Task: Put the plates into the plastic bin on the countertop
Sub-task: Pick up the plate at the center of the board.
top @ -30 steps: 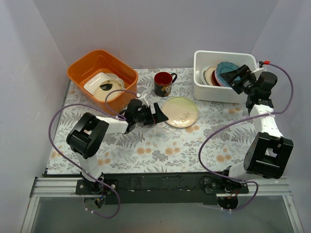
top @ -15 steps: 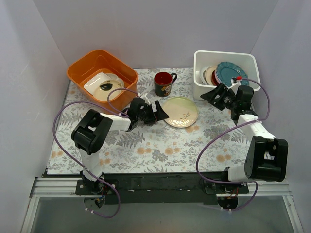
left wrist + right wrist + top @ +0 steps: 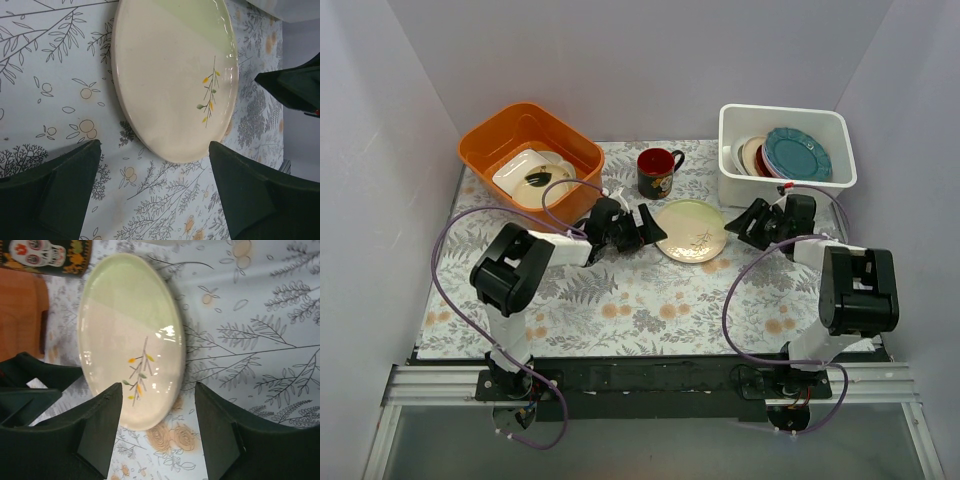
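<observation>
A cream plate (image 3: 691,230) with a pale green part and a small twig motif lies flat on the countertop (image 3: 650,300). My left gripper (image 3: 644,228) sits low at its left edge, open, and the plate (image 3: 175,75) lies just beyond its fingertips (image 3: 85,160). From the right, my right gripper (image 3: 752,222) faces the same plate (image 3: 130,335), also open and holding nothing. The white plastic bin (image 3: 735,180) at the back right holds several plates on edge, a teal one (image 3: 798,153) foremost.
A dark mug (image 3: 658,172) with a red rim stands just behind the plate. The orange tub (image 3: 480,145) with white dishes sits at the back left. White walls close in the sides and back.
My right arm has swung from over the bin down to the countertop at the plate's right side, its jaws narrowing a little. The left gripper has edged closer to the plate.
</observation>
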Controlling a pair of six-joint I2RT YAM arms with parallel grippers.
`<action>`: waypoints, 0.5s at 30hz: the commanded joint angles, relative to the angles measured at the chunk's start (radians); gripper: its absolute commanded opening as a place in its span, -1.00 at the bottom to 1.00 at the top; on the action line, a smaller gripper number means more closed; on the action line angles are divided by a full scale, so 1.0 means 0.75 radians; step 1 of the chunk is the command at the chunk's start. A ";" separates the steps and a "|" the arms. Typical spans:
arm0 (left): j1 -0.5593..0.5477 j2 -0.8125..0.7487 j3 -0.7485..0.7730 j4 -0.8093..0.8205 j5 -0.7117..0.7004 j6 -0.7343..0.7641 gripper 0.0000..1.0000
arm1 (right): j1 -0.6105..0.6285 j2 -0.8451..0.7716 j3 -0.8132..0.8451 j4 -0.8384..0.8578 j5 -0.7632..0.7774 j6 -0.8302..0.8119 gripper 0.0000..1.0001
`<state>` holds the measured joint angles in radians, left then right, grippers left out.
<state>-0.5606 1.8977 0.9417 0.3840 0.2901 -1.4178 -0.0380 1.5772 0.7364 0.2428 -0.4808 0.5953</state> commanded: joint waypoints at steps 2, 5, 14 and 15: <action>-0.007 0.043 0.068 -0.041 -0.051 0.007 0.75 | 0.034 0.147 0.035 0.073 0.056 -0.023 0.30; -0.007 0.057 0.082 -0.050 -0.047 0.009 0.74 | 0.049 0.226 0.051 0.106 0.060 -0.002 0.27; -0.007 0.102 0.141 -0.080 -0.072 0.043 0.75 | 0.085 0.349 0.071 0.171 0.054 0.028 0.23; -0.007 0.122 0.152 -0.086 -0.074 0.047 0.74 | 0.087 0.357 0.071 0.173 0.048 0.031 0.22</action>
<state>-0.5606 1.9518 1.0142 0.3721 0.2729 -1.4124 0.0040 1.7855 0.7761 0.3820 -0.4828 0.6384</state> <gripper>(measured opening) 0.872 0.617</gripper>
